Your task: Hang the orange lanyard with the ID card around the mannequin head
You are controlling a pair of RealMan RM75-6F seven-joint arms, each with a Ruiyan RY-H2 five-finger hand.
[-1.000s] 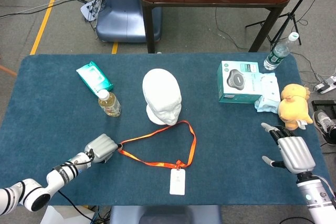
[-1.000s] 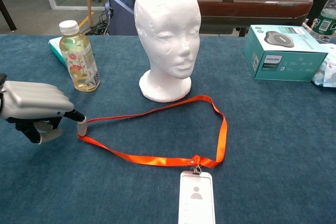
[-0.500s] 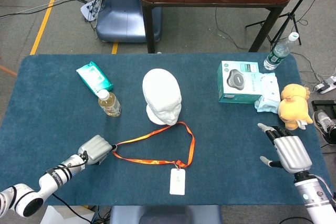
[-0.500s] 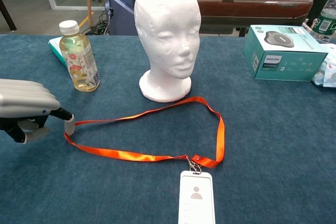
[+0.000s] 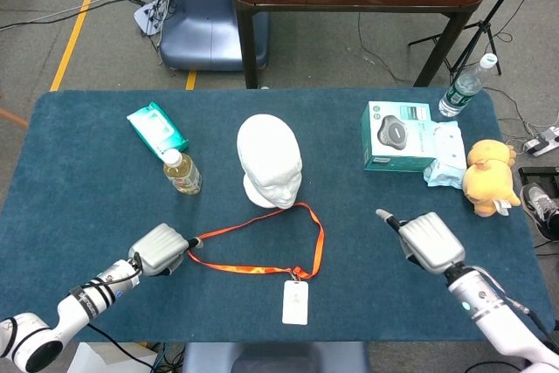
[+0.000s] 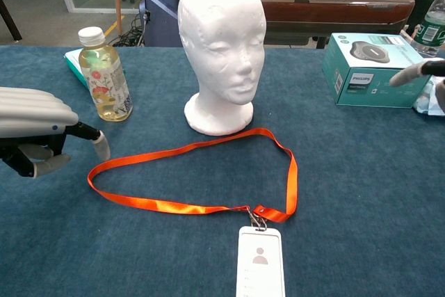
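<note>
The white mannequin head (image 5: 271,160) (image 6: 222,39) stands upright mid-table. In front of it the orange lanyard (image 5: 321,238) (image 6: 174,206) lies flat in a wide loop, with its white ID card (image 5: 295,301) (image 6: 260,262) near the front edge. My left hand (image 5: 160,249) (image 6: 35,130) hovers at the loop's left end. One of its fingertips (image 6: 102,147) is raised just above the strap, and the hand holds nothing. My right hand (image 5: 425,239) is to the right of the loop, apart from it, empty, with one finger (image 6: 417,71) stretched toward the middle.
A juice bottle (image 5: 182,172) (image 6: 104,74) and a green wipes pack (image 5: 157,128) sit left of the head. A teal Philips box (image 5: 397,135) (image 6: 375,67), a white wipes pack (image 5: 445,155), a yellow plush toy (image 5: 487,176) and a water bottle (image 5: 463,86) stand at the right.
The left hand dragged the loop's left end leftward, then lifted its fingertip off the strap. The right hand moved left and inward toward the lanyard.
</note>
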